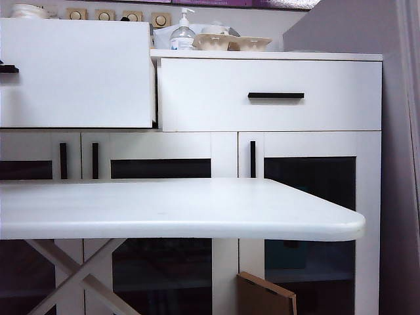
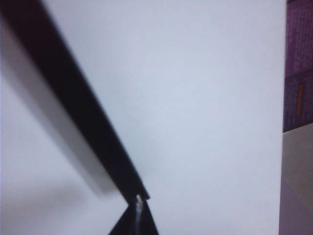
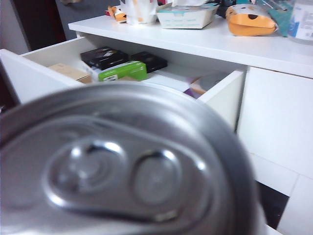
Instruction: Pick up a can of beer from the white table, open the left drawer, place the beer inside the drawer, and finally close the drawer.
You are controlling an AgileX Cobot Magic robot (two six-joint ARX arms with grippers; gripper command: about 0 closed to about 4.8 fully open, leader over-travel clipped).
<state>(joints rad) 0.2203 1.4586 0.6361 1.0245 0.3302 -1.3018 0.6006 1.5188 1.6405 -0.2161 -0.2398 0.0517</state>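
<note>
The can of beer (image 3: 122, 166) fills the right wrist view with its silver lid and pull tab; it hangs in front of the open left drawer (image 3: 29, 73). My right gripper is shut on the can, and the can hides its fingers. In the exterior view the left drawer (image 1: 75, 72) stands pulled out above the white table (image 1: 164, 210), and neither arm shows there. In the left wrist view my left gripper (image 2: 138, 204) is shut, its tips right at the end of the drawer's black bar handle (image 2: 73, 107), against the white drawer front (image 2: 195, 98).
Inside the drawer lie a green box (image 3: 122, 71), black boxes (image 3: 105, 56) and a brown box (image 3: 71, 72). On the cabinet top (image 3: 195, 41) stand a pump bottle (image 1: 182, 33) and paper trays (image 1: 230, 42). The right drawer (image 1: 275, 95) is closed. Cardboard (image 1: 266, 295) leans below.
</note>
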